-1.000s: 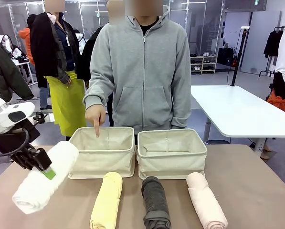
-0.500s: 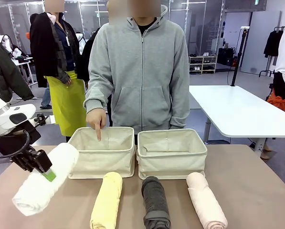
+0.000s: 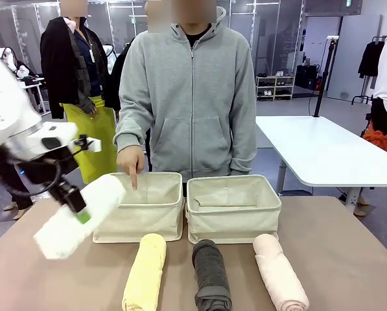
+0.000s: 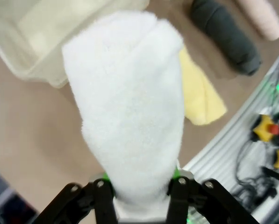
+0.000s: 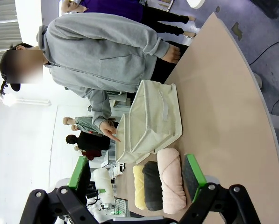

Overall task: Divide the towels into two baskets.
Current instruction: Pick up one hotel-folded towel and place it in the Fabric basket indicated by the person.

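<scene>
Over table (image 3: 349, 259), white towel (image 3: 105, 193) inside left pincer (image 3: 80, 210)

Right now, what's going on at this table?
The robot's left gripper holds the rolled white towel in the air beside the left basket, where a person's hand points into it. The yellow towel, grey towel and pink towel lie on the table in front of it and the right basket. The right gripper is open, holding nothing.

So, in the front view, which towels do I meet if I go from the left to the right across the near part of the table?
white towel, held above the table by the left gripper → pale yellow towel → dark grey towel → pink towel
</scene>
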Robot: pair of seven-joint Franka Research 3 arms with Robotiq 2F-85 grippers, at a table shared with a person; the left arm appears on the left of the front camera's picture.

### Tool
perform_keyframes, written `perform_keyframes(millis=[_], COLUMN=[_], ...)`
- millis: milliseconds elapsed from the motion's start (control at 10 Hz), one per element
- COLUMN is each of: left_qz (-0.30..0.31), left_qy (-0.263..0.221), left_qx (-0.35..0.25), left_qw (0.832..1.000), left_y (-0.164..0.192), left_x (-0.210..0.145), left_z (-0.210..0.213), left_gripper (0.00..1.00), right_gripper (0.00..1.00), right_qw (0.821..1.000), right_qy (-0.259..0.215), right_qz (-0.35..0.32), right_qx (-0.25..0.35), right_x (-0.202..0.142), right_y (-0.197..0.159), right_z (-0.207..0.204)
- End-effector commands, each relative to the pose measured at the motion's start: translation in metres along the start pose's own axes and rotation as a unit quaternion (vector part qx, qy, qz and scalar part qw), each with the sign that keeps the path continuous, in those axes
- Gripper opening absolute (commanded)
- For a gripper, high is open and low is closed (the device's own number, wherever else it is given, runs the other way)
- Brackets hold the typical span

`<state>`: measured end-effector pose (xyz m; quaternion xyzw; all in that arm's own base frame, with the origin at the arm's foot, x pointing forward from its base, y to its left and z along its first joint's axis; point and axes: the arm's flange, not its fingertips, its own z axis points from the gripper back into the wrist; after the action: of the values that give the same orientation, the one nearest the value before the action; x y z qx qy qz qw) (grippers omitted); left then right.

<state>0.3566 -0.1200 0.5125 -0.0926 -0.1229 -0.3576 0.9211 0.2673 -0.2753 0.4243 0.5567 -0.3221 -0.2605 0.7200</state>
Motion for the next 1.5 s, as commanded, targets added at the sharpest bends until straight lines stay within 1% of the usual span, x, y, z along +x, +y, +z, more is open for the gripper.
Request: perform_keyframes(millis=[0, 100, 200, 300, 400, 500, 600, 700, 800, 900, 1000, 1100, 1200, 1300, 1400], left_qz=[-0.057, -0.083, -0.119, -0.195, -0.254, -0.306, -0.332, -0.359, -0.383, -0.385, -0.392, -0.375, -0.375, -0.386, -0.405], left_qy=[0.003, -0.007, -0.013, 0.005, 0.018, 0.025, 0.036, 0.045, 0.073, 0.064, 0.035, 0.063, 0.063, 0.058, 0.039], left_qx=[0.010, 0.044, 0.088, 0.131, 0.158, 0.146, 0.099, 0.073, 0.083, 0.086, 0.071, 0.094, 0.094, 0.085, 0.114], left_qw=[0.998, 0.996, 0.989, 0.972, 0.954, 0.941, 0.937, 0.929, 0.917, 0.916, 0.916, 0.920, 0.920, 0.917, 0.906], left_y=[0.002, 0.001, 0.001, 0.008, 0.017, 0.026, 0.039, 0.052, 0.058, 0.058, 0.051, 0.056, 0.056, 0.055, 0.051], left_x=[0.032, 0.043, 0.058, 0.078, 0.099, 0.120, 0.139, 0.154, 0.163, 0.166, 0.162, 0.163, 0.163, 0.169, 0.166], left_z=[0.007, 0.009, 0.016, 0.018, 0.015, 0.013, 0.006, -0.004, -0.010, -0.015, -0.017, -0.029, -0.029, -0.033, -0.040], left_gripper=[0.47, 0.47, 0.47, 0.47, 0.47, 0.47, 0.47, 0.47, 0.47, 0.47, 0.47, 0.47, 0.47, 0.47, 0.47], right_gripper=[1.00, 1.00, 1.00, 1.00, 1.00, 1.00, 1.00, 1.00, 1.00, 1.00, 1.00, 1.00, 1.00, 1.00, 1.00], right_qw=[1.000, 1.000, 1.000, 1.000, 1.000, 1.000, 1.000, 1.000, 1.000, 1.000, 1.000, 1.000, 1.000, 1.000, 1.000], right_qy=[-0.004, -0.004, -0.004, -0.004, -0.004, -0.004, -0.004, -0.004, -0.004, -0.004, -0.004, -0.004, -0.004, -0.004, -0.004], right_qz=[0.004, 0.004, 0.004, 0.004, 0.004, 0.004, 0.004, 0.004, 0.004, 0.004, 0.004, 0.004, 0.004, 0.004, 0.004], right_qx=[0.009, 0.009, 0.009, 0.009, 0.009, 0.009, 0.009, 0.009, 0.009, 0.009, 0.009, 0.009, 0.009, 0.009, 0.009], right_x=[-0.001, -0.001, -0.001, -0.001, -0.001, -0.001, -0.001, -0.001, -0.001, -0.001, -0.001, -0.001, -0.001, -0.001, -0.001], right_y=[0.002, 0.002, 0.002, 0.002, 0.002, 0.002, 0.002, 0.002, 0.002, 0.002, 0.002, 0.002, 0.002, 0.002, 0.002], right_z=[0.001, 0.001, 0.001, 0.001, 0.001, 0.001, 0.001, 0.001, 0.001, 0.001, 0.001, 0.001, 0.001, 0.001, 0.001])
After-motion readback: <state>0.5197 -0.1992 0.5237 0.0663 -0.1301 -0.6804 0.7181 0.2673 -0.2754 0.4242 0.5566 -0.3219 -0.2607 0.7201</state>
